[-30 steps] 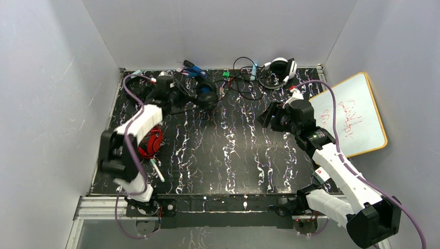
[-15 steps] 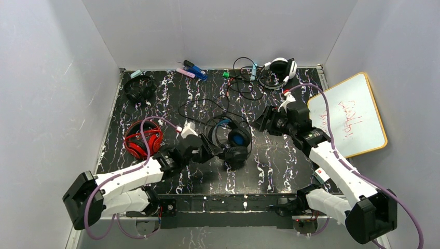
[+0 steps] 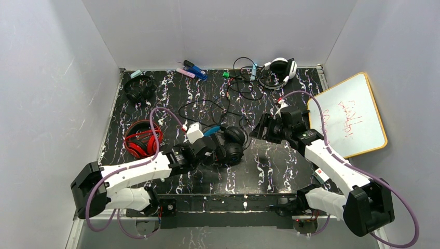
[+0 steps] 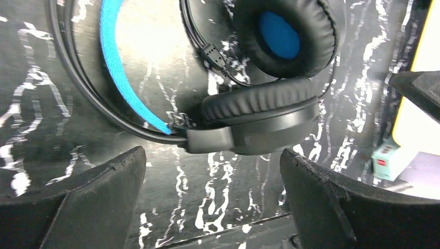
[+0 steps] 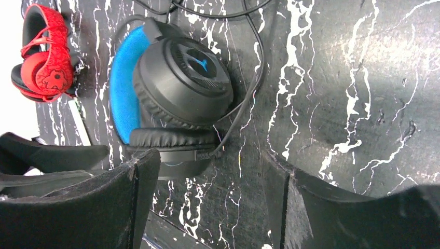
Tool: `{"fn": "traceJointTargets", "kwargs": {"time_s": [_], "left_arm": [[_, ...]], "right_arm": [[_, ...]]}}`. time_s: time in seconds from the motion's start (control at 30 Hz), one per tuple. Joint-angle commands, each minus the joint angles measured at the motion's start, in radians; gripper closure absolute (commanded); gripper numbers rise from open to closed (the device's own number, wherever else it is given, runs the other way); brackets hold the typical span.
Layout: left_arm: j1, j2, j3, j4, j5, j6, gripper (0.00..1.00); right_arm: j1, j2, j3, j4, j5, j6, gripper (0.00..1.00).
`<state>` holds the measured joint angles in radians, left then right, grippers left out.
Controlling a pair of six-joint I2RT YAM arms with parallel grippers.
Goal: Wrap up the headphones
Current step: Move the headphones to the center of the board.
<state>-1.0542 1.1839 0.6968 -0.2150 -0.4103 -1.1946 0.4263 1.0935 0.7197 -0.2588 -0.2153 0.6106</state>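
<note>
Closest in, the left gripper [image 4: 211, 155] has its jaws spread wide with nothing pinched. The black pair with blue headband [image 4: 259, 119] is lying mid-table [image 3: 270, 166] right in front of it. Just past that, the right gripper [image 5: 210, 155] hangs just to the right of the same pair, also open and empty, with the red pair [image 3: 141, 139] off to the left and the all-black pair [image 3: 139, 88] in the far left corner.

Matt padded headphones [image 4: 259, 122], woven blue headband [image 4: 111, 57]
</note>
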Motion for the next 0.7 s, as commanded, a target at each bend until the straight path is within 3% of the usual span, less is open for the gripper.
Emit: {"fn": "traceJointTargets", "kwargs": {"time_s": [0.0, 0.1, 0.23, 0.37, 0.5, 0.67], "left_arm": [[-0.001, -0.047, 0.090, -0.326, -0.181, 0.066, 0.02], [0.007, -0.099, 0.104, -0.368, -0.202, 0.196, 0.02], [0.077, -0.115, 0.142, -0.403, -0.126, 0.406, 0.02], [0.200, -0.084, 0.172, -0.387, 0.033, 0.591, 0.02], [0.309, -0.022, 0.198, -0.342, 0.201, 0.718, 0.02], [0.358, 0.091, 0.251, -0.316, 0.247, 0.781, 0.02]], "right_arm": [[0.049, -0.006, 0.000, -0.028, 0.084, 0.003, 0.21], [0.160, 0.029, 0.029, -0.066, 0.244, 0.043, 0.19], [0.310, 0.107, 0.100, -0.102, 0.412, 0.075, 0.13], [0.321, 0.132, 0.141, -0.077, 0.434, 0.085, 0.03], [0.320, 0.126, 0.136, -0.066, 0.477, 0.131, 0.01], [0.321, 0.160, 0.170, -0.017, 0.372, -0.057, 0.01]]}}
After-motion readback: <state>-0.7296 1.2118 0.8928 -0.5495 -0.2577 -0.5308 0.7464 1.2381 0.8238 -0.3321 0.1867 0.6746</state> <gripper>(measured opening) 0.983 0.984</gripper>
